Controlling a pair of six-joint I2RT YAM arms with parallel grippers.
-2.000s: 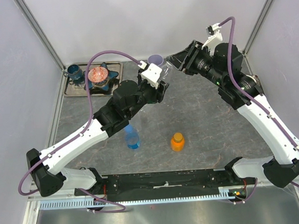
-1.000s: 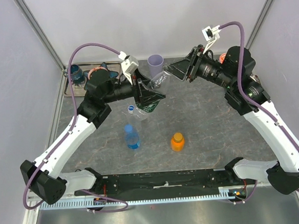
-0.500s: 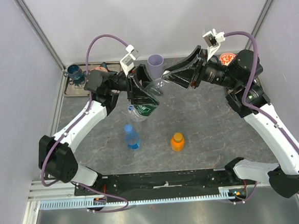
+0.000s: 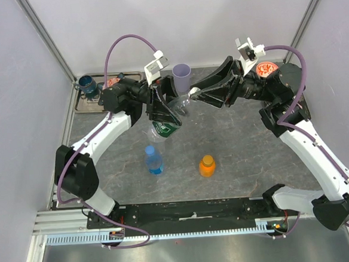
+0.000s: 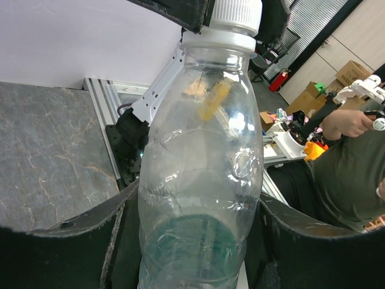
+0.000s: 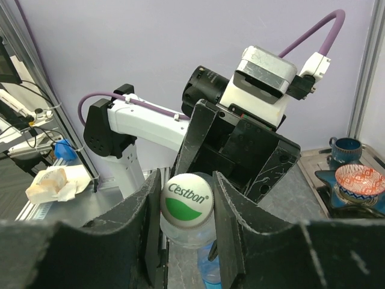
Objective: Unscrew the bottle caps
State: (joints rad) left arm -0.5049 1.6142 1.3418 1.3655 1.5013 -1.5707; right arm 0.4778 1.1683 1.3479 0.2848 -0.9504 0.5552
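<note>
A clear bottle with a green label [image 4: 165,124] hangs tilted above the table, and my left gripper [image 4: 168,113] is shut on its body. In the left wrist view the bottle [image 5: 198,168] fills the space between the left gripper's [image 5: 192,241] jaws, with its white cap [image 5: 236,15] at the top. My right gripper [image 6: 187,198] is shut on that white and green cap [image 6: 187,195], a finger pressing each side. In the top view the right gripper [image 4: 195,97] meets the bottle's neck. A blue bottle [image 4: 154,159] and a short orange bottle [image 4: 207,165] stand capped on the table.
A lilac cup [image 4: 181,75] stands at the back, just behind the held bottle. A tray [image 4: 79,101] at the back left carries a blue cup [image 4: 88,84] and a patterned bowl [image 6: 360,180]. Grey walls close in the sides and back.
The left arm has swung round to the back left and stayed closed on the bottle's body. The right arm has moved toward the front and turned, its gripper staying at the cap end.
</note>
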